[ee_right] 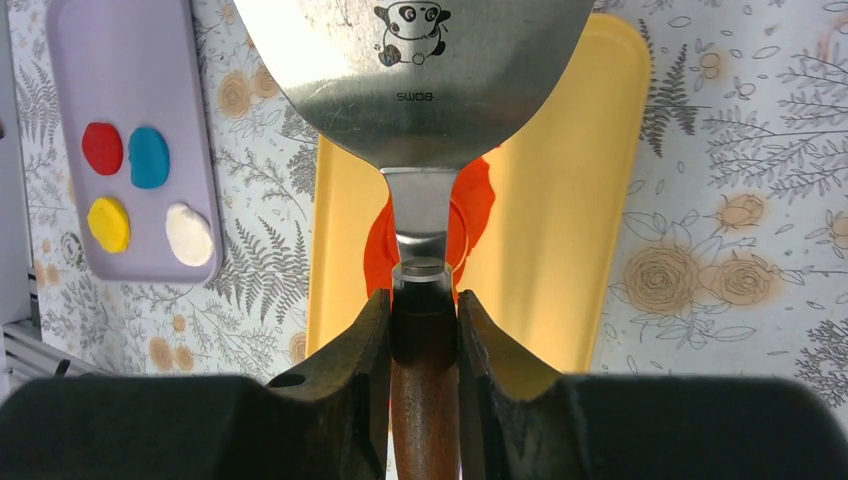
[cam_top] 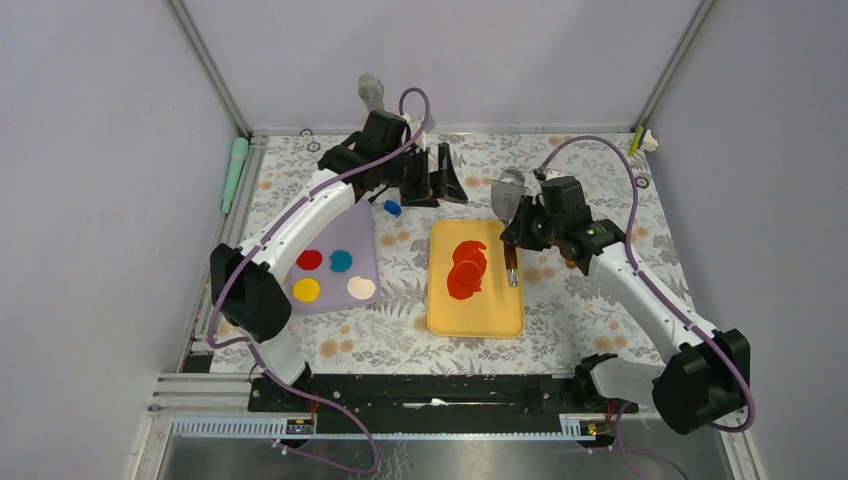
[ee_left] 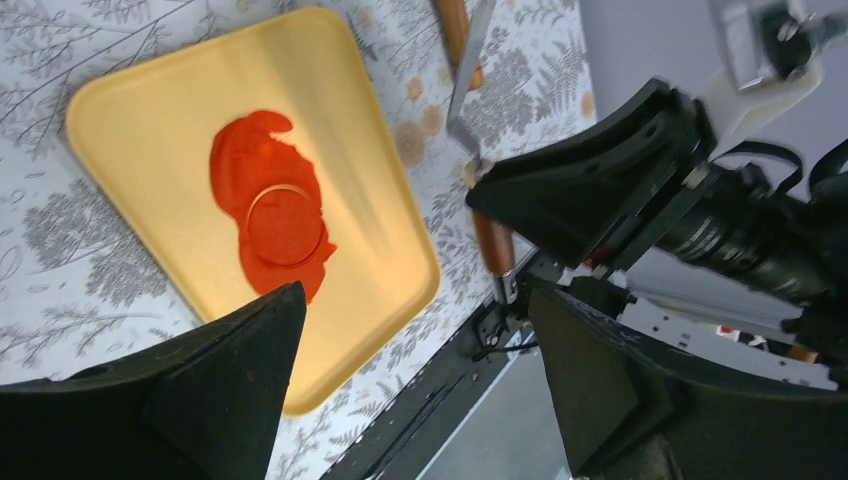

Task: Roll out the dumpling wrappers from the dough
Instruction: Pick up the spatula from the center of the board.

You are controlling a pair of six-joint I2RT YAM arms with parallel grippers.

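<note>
A flattened sheet of red clay (cam_top: pixel 467 268) lies on the yellow tray (cam_top: pixel 480 322). In the left wrist view the sheet (ee_left: pixel 235 165) carries a round cut outline (ee_left: pixel 285 225). One red disc wrapper (cam_top: pixel 309 260) sits on the purple tray (cam_top: pixel 350 230); it also shows in the right wrist view (ee_right: pixel 102 147). My right gripper (cam_top: pixel 512 240) is shut on the wooden handle of a metal spatula (ee_right: pixel 410 70), held over the tray's right side. My left gripper (cam_top: pixel 435 176) is open and empty, raised behind the tray; its jaws stand wide apart in the left wrist view (ee_left: pixel 415 295).
The purple tray also holds a blue disc (cam_top: pixel 341 260), a yellow disc (cam_top: pixel 306 289) and a cream disc (cam_top: pixel 361 288). A small blue piece (cam_top: pixel 392 208) lies to the right of it. A green tool (cam_top: pixel 234 172) lies at the left edge. A grey cylinder (cam_top: pixel 371 92) stands at the back.
</note>
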